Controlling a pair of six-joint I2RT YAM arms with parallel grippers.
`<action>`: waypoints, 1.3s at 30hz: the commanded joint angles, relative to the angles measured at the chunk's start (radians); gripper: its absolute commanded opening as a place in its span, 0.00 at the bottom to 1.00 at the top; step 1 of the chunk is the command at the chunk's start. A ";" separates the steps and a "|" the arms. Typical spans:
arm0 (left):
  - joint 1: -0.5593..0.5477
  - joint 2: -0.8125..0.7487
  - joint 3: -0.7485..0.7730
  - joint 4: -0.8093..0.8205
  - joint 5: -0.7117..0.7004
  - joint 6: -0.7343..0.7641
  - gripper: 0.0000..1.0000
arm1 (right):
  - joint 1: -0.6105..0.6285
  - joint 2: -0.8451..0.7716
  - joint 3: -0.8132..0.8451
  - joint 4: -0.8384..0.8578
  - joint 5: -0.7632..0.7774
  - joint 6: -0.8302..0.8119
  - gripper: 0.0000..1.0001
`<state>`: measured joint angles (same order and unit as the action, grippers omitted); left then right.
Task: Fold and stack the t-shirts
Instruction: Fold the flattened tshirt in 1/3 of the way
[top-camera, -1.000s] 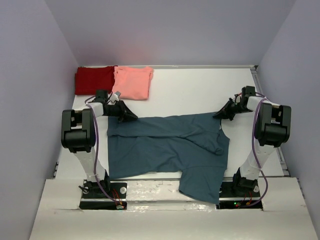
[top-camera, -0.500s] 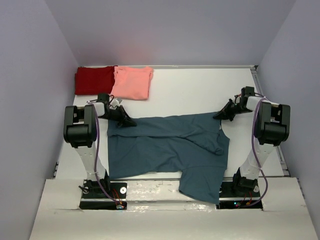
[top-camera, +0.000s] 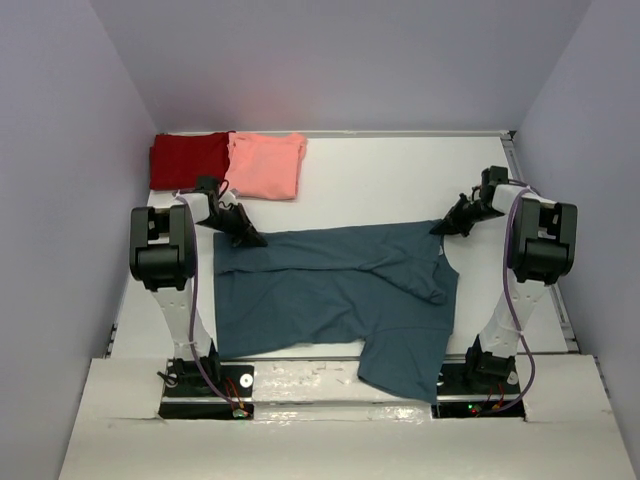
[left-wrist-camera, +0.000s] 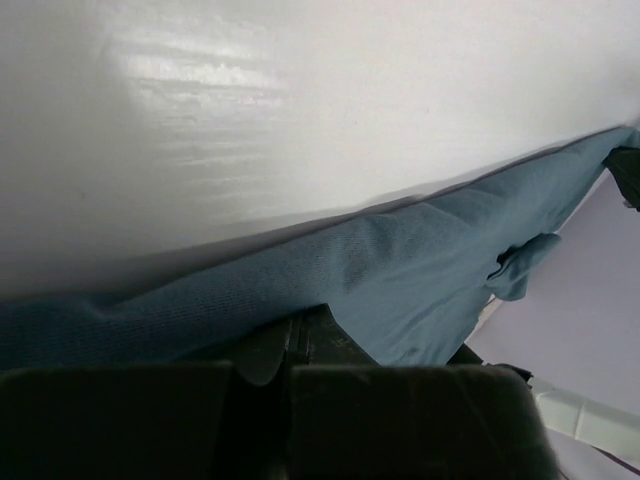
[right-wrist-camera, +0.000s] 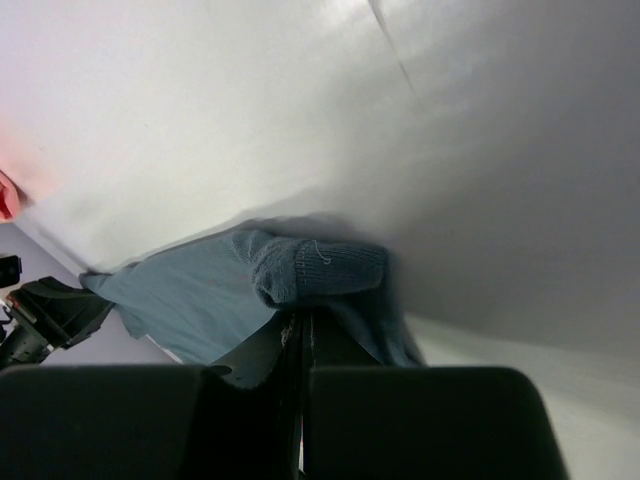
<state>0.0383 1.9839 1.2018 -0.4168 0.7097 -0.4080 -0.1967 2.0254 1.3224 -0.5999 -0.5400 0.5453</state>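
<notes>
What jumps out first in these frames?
The big teal-blue t-shirt spread across the near half of the table, one flap hanging over the near edge. The left gripper and right gripper each pinch a far corner. A dark red t-shirt and salmon-pink t-shirt lie folded at far left.

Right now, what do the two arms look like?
The left arm and right arm match: white tube links, boxy black joint housings, black bases. A purple cable loops along each. The fingers are black and taper to narrow tips.
</notes>
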 joint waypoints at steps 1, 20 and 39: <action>-0.003 0.044 0.071 -0.040 -0.082 0.024 0.00 | -0.007 0.053 0.093 0.006 0.080 -0.001 0.00; -0.034 0.322 0.538 -0.094 -0.133 0.040 0.00 | 0.002 0.294 0.458 -0.006 0.100 0.019 0.00; -0.034 0.145 0.504 -0.166 -0.069 0.067 0.00 | 0.012 0.150 0.581 -0.054 -0.277 -0.004 0.61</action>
<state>0.0017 2.2467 1.7069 -0.5312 0.6209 -0.3614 -0.1951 2.2879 1.8328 -0.6392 -0.6579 0.5594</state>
